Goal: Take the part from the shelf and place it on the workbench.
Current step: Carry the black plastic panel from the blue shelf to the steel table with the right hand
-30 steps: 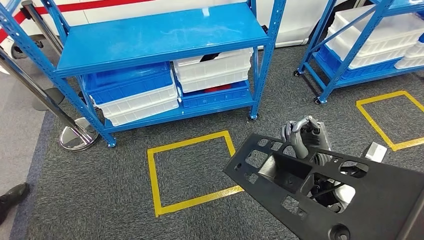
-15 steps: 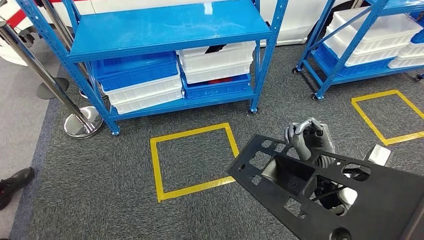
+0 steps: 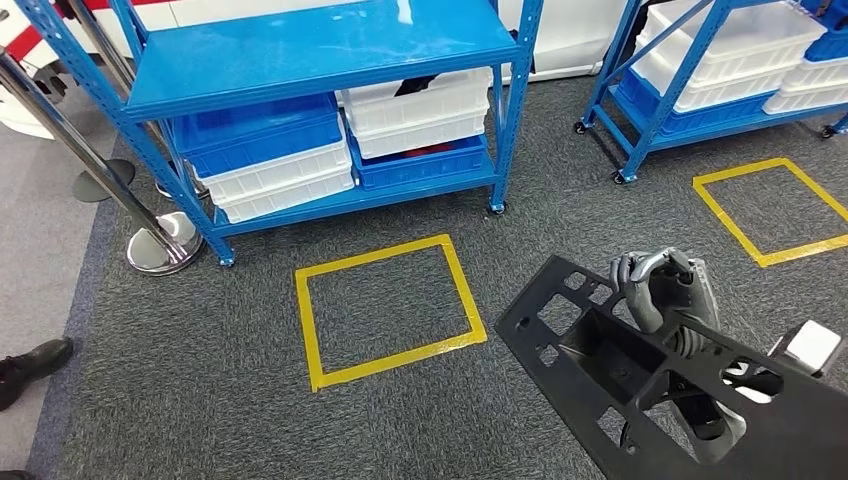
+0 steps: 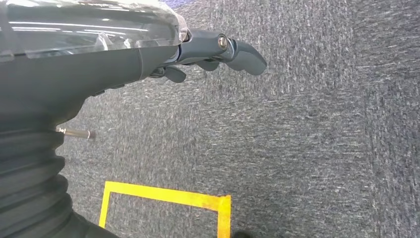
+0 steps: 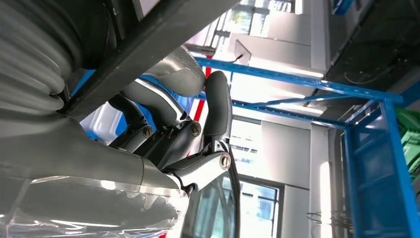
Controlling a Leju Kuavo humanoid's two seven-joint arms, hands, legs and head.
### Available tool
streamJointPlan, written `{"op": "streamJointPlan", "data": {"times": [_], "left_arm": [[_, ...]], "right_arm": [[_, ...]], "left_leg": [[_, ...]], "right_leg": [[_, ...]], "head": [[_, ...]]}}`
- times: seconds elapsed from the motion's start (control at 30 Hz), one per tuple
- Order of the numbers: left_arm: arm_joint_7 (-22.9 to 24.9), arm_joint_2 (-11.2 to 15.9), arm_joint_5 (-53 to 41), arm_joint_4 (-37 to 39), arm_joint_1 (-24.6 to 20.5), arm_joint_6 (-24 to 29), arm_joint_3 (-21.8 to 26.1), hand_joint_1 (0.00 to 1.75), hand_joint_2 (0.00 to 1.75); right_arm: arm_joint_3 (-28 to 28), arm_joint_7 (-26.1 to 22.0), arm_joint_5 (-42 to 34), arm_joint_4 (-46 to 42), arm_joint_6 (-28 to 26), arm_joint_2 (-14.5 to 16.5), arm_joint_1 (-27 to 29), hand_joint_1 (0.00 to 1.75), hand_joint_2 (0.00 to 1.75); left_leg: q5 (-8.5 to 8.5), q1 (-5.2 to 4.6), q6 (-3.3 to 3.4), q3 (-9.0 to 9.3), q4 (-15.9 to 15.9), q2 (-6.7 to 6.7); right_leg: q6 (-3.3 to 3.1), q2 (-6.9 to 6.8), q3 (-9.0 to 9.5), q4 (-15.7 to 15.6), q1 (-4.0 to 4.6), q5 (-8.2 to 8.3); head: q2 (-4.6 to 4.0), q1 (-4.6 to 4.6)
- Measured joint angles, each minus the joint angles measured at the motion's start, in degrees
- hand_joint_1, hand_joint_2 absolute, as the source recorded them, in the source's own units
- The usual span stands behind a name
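The part (image 3: 600, 365) is a large flat black plastic panel with several cut-outs, held above the carpet at the lower right of the head view. My right hand (image 3: 662, 288) grips it at its far edge, fingers curled over the rim. In the right wrist view the same hand (image 5: 173, 124) wraps its fingers around a dark bar of the part (image 5: 163, 29). My left hand (image 4: 198, 49) hangs over the grey carpet with its fingers loosely extended and nothing in them.
A blue shelf rack (image 3: 320, 55) with blue and white bins (image 3: 270, 165) stands ahead. A second rack (image 3: 720, 60) is at the right. Two yellow tape squares (image 3: 385, 305) (image 3: 770, 205) mark the carpet. Chrome stanchions (image 3: 160, 245) and a person's shoe (image 3: 30, 365) are at the left.
The whole view has shifted as the camera moved. My right hand and the part now sit lower and further right in the picture; the grip is unchanged.
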Motion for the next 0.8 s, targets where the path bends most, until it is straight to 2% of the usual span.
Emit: {"op": "streamJointPlan", "data": {"times": [0.03, 0.07, 0.17, 0.23, 0.27, 0.33, 0.37, 0.4, 0.43, 0.5, 0.53, 0.57, 0.6, 0.63, 0.7, 0.77, 0.8], "left_arm": [[-0.1, 0.1, 0.2, 0.0, 0.0, 0.0, 0.0, 0.0, 1.75], [-0.3, 0.3, 0.5, 0.0, 0.0, -0.1, 0.1, 0.0, 1.75], [-0.8, 0.7, 1.0, 0.0, 0.0, -0.2, 0.3, 0.0, 1.75], [-0.9, 0.8, 1.1, 0.0, 0.0, -0.2, 0.3, 0.0, 1.75], [-1.1, 0.9, 1.2, 0.0, 0.0, -0.3, 0.4, 0.0, 1.75], [-2.0, 1.5, 1.7, 0.2, -0.1, -0.4, 0.6, 0.0, 1.75], [-2.5, 1.8, 1.9, 0.3, -0.1, -0.5, 0.8, 0.0, 1.75], [-2.9, 2.0, 2.1, 0.3, -0.2, -0.5, 0.9, 0.0, 1.75], [-3.2, 2.1, 2.1, 0.3, -0.4, -0.5, 1.0, 0.0, 1.75], [-3.8, 2.1, 2.2, 0.3, -0.5, -0.7, 1.0, 0.0, 1.75], [-4.2, 2.1, 2.1, 0.3, -0.5, -0.8, 1.0, 0.0, 1.75], [-4.4, 2.0, 1.9, 0.3, -0.5, -0.9, 1.0, 0.0, 1.75], [-4.6, 2.0, 1.7, 0.3, -0.5, -1.0, 1.0, 0.0, 1.75], [-4.7, 2.0, 1.6, 0.3, -0.6, -1.0, 1.0, 0.0, 1.75], [-4.8, 2.0, 1.4, 0.3, -0.8, -1.0, 0.9, 0.0, 1.75], [-4.8, 2.2, 1.1, 0.3, -1.0, -1.0, 0.9, 0.0, 1.75], [-4.7, 2.2, 0.9, 0.3, -1.1, -1.0, 0.8, 0.0, 1.75]], "right_arm": [[-0.4, -0.4, 1.1, -0.7, -0.4, 0.0, 0.7, 1.66, 1.75], [-0.7, -0.9, 2.2, -1.5, -1.0, 0.0, 1.5, 1.66, 1.75], [-1.3, -1.8, 4.0, -2.9, -2.1, 0.1, 2.9, 1.66, 1.75], [-1.4, -1.9, 4.1, -3.1, -2.2, 0.1, 3.0, 1.66, 1.75], [-1.6, -2.1, 4.2, -3.5, -2.3, 0.1, 3.2, 1.66, 1.75], [-2.1, -2.9, 5.2, -5.4, -3.5, 0.3, 4.4, 1.66, 1.75], [-2.3, -3.2, 5.8, -6.4, -4.0, 0.4, 5.1, 1.66, 1.75], [-2.5, -3.4, 6.4, -7.3, -4.6, 0.5, 5.5, 1.66, 1.75], [-2.5, -3.3, 6.6, -7.7, -4.8, 0.5, 5.6, 1.66, 1.75], [-2.5, -3.1, 6.7, -8.1, -5.4, 0.7, 5.5, 1.66, 1.75], [-2.5, -3.0, 6.7, -8.1, -5.7, 0.7, 5.6, 1.66, 1.75], [-2.5, -3.0, 6.6, -8.2, -5.9, 0.7, 5.7, 1.66, 1.75], [-2.5, -3.0, 6.6, -8.3, -6.0, 0.7, 5.9, 1.66, 1.75], [-2.5, -3.0, 6.5, -8.4, -6.1, 0.7, 6.0, 1.66, 1.75], [-2.6, -3.0, 6.2, -8.5, -6.3, 0.7, 6.0, 1.66, 1.75], [-2.6, -3.0, 6.0, -8.7, -6.1, 0.7, 6.0, 1.66, 1.75], [-2.6, -2.9, 5.9, -8.8, -5.9, 0.8, 6.0, 1.66, 1.75]], "left_leg": [[-1.04, 0.02, -0.05, -0.79, 2.8, 0.0], [-0.96, 0.02, 0.02, -0.67, 3.7, -0.02], [1.77, -0.04, 0.48, 2.15, 0.1, -0.2], [2.49, -0.08, 0.64, 3.06, -1.5, -0.35], [3.39, -0.15, 1.07, 4.58, -4.2, -1.09], [4.98, -0.32, 2.04, 8.29, -10.9, -2.9], [5.68, -0.21, 2.5, 9.81, -14.0, -3.39], [5.95, -0.09, 2.63, 10.34, -15.4, -3.04], [6.4, 0.05, 2.79, 10.47, -16.1, -2.27], [7.0, 0.2, 2.91, 10.31, -16.8, -0.74], [7.08, 0.22, 2.94, 10.02, -16.6, -0.01], [7.09, 0.26, 2.89, 9.7, -16.4, 0.74], [7.05, 0.33, 2.81, 9.39, -16.1, 1.47], [6.96, 0.44, 2.66, 9.09, -15.7, 2.17], [6.49, 0.7, 1.94, 8.52, -14.5, 3.42], [5.87, 0.63, 0.98, 8.01, -13.2, 4.28], [5.72, 0.5, 0.58, 7.86, -12.9, 4.66]], "right_leg": [[-0.01, 0.3, -0.3, 0.0, 0.07, 0.25], [0.0, 0.66, -0.57, 0.1, 0.15, 0.48], [0.04, 1.52, -0.95, 0.1, 0.38, 0.9], [0.05, 1.68, -0.97, 0.1, 0.43, 0.96], [0.06, 1.94, -0.99, 0.1, 0.47, 1.03], [0.83, 3.53, -1.47, -0.1, 0.09, 1.8], [1.3, 4.28, -1.73, -0.1, -0.02, 2.16], [1.81, 4.16, -2.14, 0.1, -0.12, 2.23], [2.04, 3.2, -2.73, 1.1, 0.01, 1.4], [2.5, 0.62, -5.26, 6.5, -0.02, -2.12], [2.79, -0.01, -6.92, 10.3, -0.22, -4.12], [3.11, -0.28, -8.21, 13.5, -0.48, -5.35], [3.44, -0.46, -8.7, 15.0, -0.77, -5.58], [3.79, -0.7, -8.04, 14.4, -1.04, -4.77], [4.49, -2.42, -3.98, 7.6, -1.43, -1.93], [4.12, -3.87, -1.09, 2.1, -1.35, -0.51], [3.59, -3.99, -0.93, 1.4, -1.18, -0.61]], "head": [[0.0, 0.0], [0.0, 0.0], [0.0, 0.0], [0.0, 0.0], [0.0, 0.0], [0.0, -0.02], [0.0, -0.02], [0.0, -0.02], [0.0, -0.01], [0.0, 0.0], [0.0, 0.0], [0.0, 0.0], [0.0, 0.0], [0.0, 0.0], [0.0, 0.0], [0.0, 0.0], [0.0, -0.01]]}}
